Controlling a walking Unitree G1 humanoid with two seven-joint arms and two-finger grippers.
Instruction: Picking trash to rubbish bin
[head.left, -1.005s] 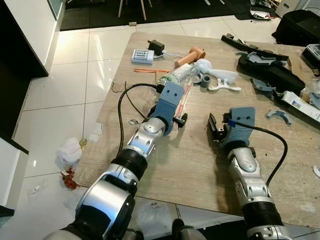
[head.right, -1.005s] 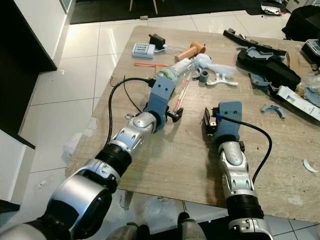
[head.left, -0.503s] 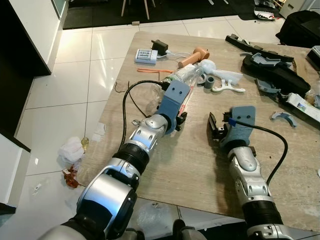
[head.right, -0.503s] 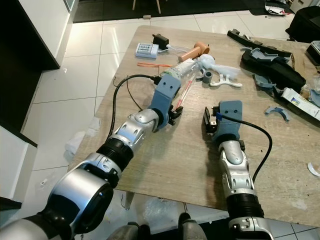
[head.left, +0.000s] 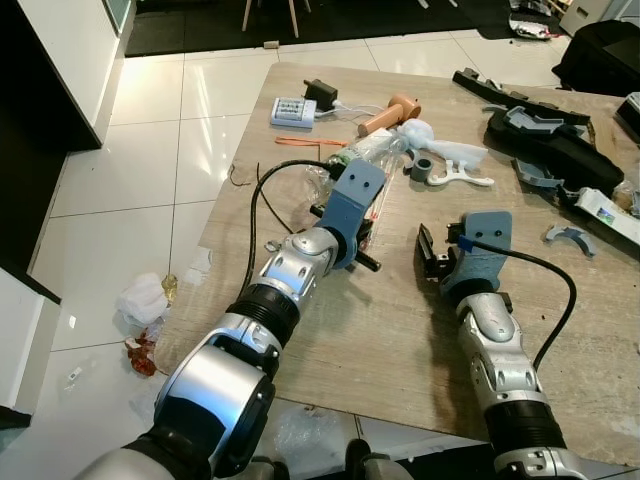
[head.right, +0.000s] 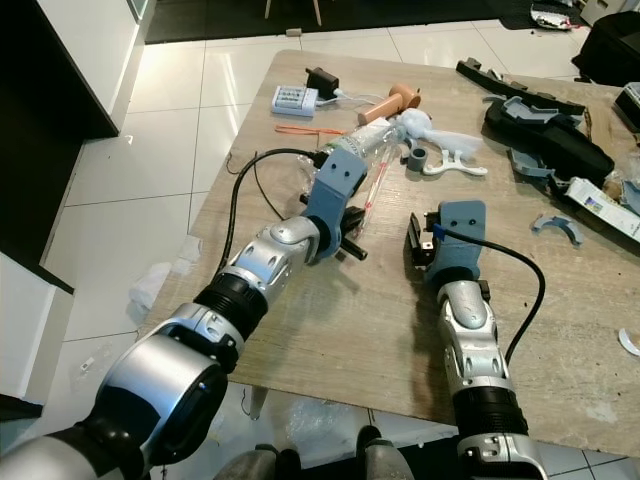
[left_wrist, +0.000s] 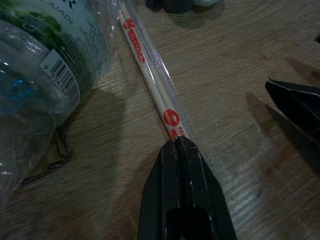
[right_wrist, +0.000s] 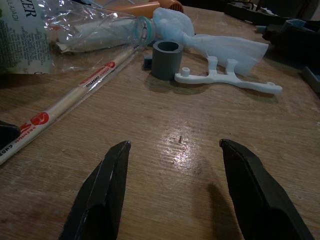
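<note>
Wooden table: pale grain, standing on white floor tiles; its left edge runs beside the left arm.
Plastic bottle: clear and crumpled, green-and-white label with a barcode, lying on its side toward the table's far left corner, just beside the chopsticks.
Wrapped chopsticks: a pale pair in a clear sleeve printed with red marks and lettering, lying flat on the surface and running from near the bottle's neck back toward the middle of the table.
Left gripper: low over the surface, fingers pressed together, tips at the near end of the chopsticks; whether they pinch the sleeve or only touch it is hard to tell.
Right gripper: fingers spread wide above bare wood nearer the middle, with the chopsticks lying apart from it on the left arm's side.
Grey cylinder: upright, next to a white plastic bracket.
</note>
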